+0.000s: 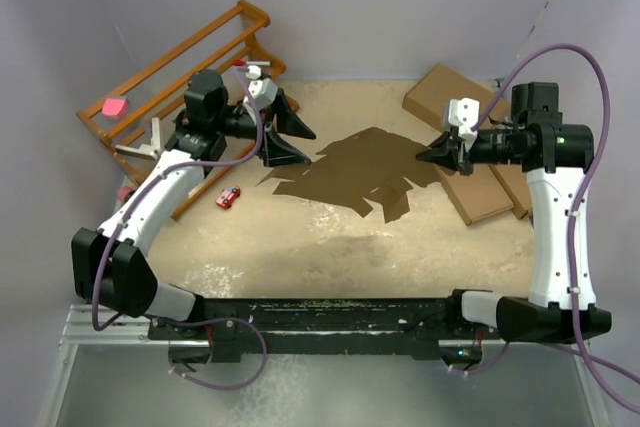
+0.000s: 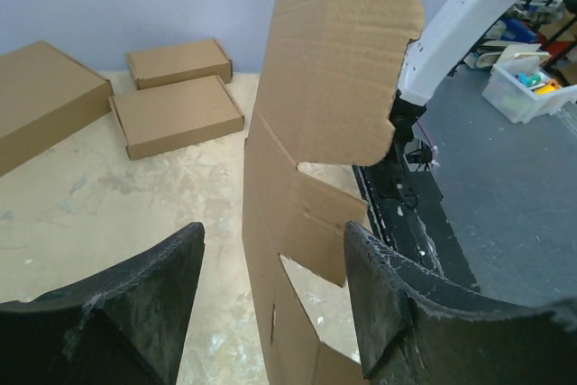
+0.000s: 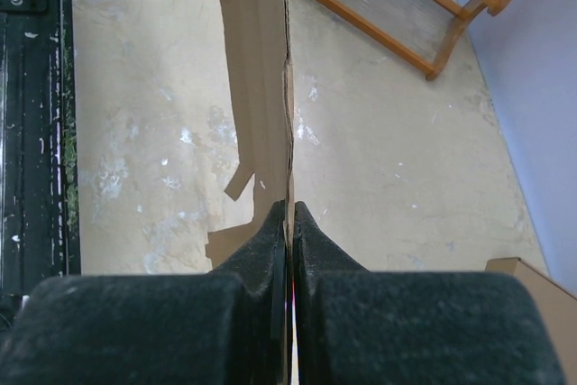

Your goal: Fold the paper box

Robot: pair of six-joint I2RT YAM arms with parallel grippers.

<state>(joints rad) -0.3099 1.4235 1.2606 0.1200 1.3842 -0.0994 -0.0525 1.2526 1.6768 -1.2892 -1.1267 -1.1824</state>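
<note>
Nearest the lens, in the right wrist view: right jaws pressed tight together on the sheet (image 3: pixel 261 87), gripped at its edge and seen edge-on, a thin line running straight away from the grip with a strip of brown face off to one side. In that view too: speckled counter (image 3: pixel 162 132) below and a rail of the wooden rack (image 3: pixel 361 22) beyond. From the left wrist, broadside instead: corrugated brown face, a round-cornered flap at the top, notched flaps lower down, passing between left jaws spread wide. Clear of the finger (image 2: pixel 117 313) on the view's left; close against the other finger (image 2: pixel 433 313), contact impossible to judge. There as well: two flat boxes (image 2: pixel 176 114) side by side and a larger box (image 2: pixel 45 101) beside them, well behind the sheet. From above, what neither wrist gives: the sheet's whole ragged outline, dark brown, in mid-counter between the two arms. Long axis left to right across the counter; right end pinched in the right jaws, left end pointing at the left jaws and reaching them. Near edge notched, turned toward the arm bases. Also seen only from above: a small red toy (image 1: pixel 228 197) on the counter near the left arm (image 1: pixel 160 197), and a pink object (image 1: pixel 115 106) on the rack.
</note>
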